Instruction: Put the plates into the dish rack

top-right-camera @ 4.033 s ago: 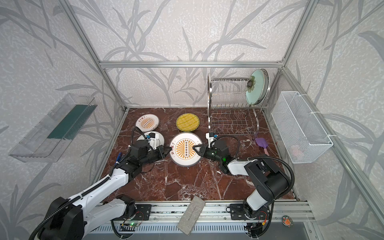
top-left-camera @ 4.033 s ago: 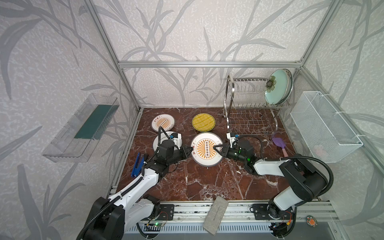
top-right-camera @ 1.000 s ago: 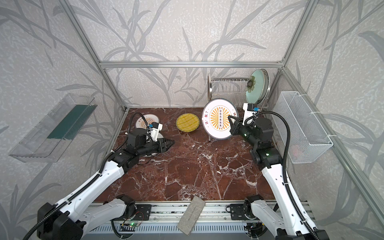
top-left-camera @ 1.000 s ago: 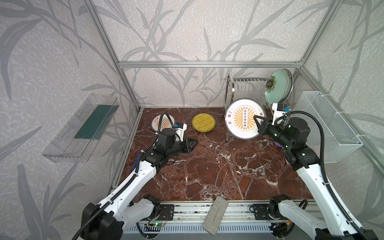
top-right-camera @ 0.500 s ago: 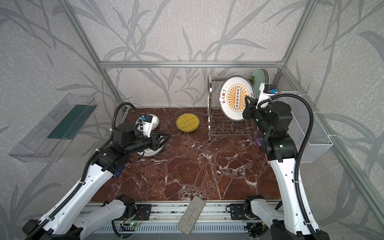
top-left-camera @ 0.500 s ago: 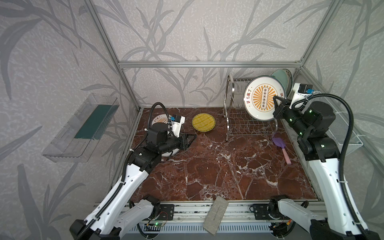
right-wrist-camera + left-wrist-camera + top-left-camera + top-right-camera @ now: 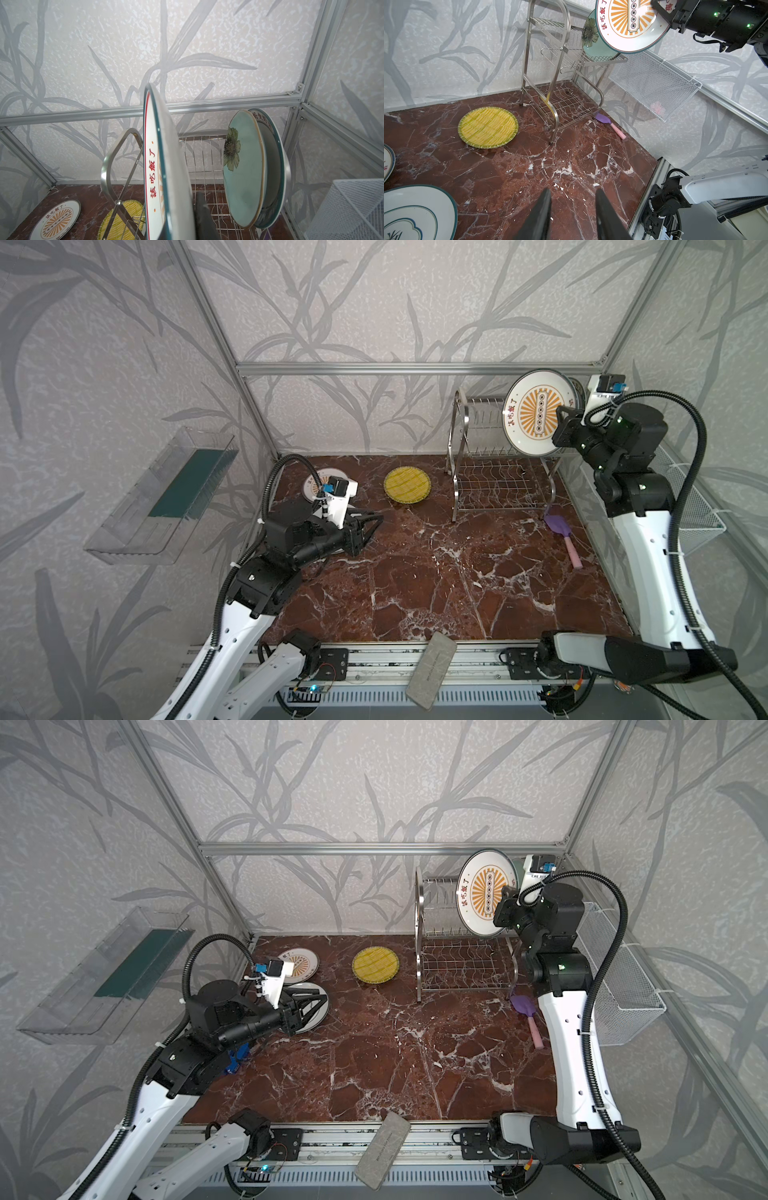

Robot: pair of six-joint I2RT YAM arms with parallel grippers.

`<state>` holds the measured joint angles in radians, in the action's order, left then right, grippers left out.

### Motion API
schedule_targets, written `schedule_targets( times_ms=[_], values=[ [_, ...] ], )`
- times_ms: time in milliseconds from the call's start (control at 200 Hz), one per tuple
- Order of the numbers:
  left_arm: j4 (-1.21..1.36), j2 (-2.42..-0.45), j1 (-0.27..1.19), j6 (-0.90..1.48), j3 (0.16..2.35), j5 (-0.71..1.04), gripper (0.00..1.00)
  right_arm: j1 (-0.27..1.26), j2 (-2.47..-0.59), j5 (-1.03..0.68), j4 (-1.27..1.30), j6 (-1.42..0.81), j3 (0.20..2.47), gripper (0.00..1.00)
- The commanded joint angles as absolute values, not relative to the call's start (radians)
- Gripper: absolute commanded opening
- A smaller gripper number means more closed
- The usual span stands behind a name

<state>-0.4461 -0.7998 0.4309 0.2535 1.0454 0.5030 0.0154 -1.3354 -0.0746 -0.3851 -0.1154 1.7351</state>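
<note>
My right gripper (image 7: pixel 561 425) is shut on the rim of a large orange-sunburst plate (image 7: pixel 536 412), held on edge above the dish rack's (image 7: pixel 457 427) upper tier. In the right wrist view this plate (image 7: pixel 164 166) hides one finger. A mint flower plate (image 7: pixel 243 176) and a teal-rimmed plate (image 7: pixel 274 166) stand in the upper slots. On the table lie a small yellow plate (image 7: pixel 406 486), a small sunburst plate (image 7: pixel 301 961) and a white plate with dark rings (image 7: pixel 415 214). My left gripper (image 7: pixel 573 193) hovers open and empty beside that ringed plate.
A purple spatula (image 7: pixel 561 531) lies by the rack's right foot. A white mesh basket (image 7: pixel 690 506) hangs on the right wall and a clear plastic tray (image 7: pixel 166 497) on the left wall. A blue object (image 7: pixel 235 1056) lies at the table's left edge.
The right arm has raised the sunburst plate from in front of the rack up over its upper tier. The left arm has lifted.
</note>
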Motion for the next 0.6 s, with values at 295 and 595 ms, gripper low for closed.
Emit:
schedule_targets(
  times_ms=[295,595],
  values=[
    [-0.460,-0.804,0.431,0.217,1.034,0.520,0.35,0.011,-1.459,0.014,-0.389,0.003,1.912,0.00],
    [-0.462,-0.807,0.431,0.214,1.029,0.517,0.35,0.011,-1.527,0.065,-0.402,0.043,1.975,0.00]
  ],
)
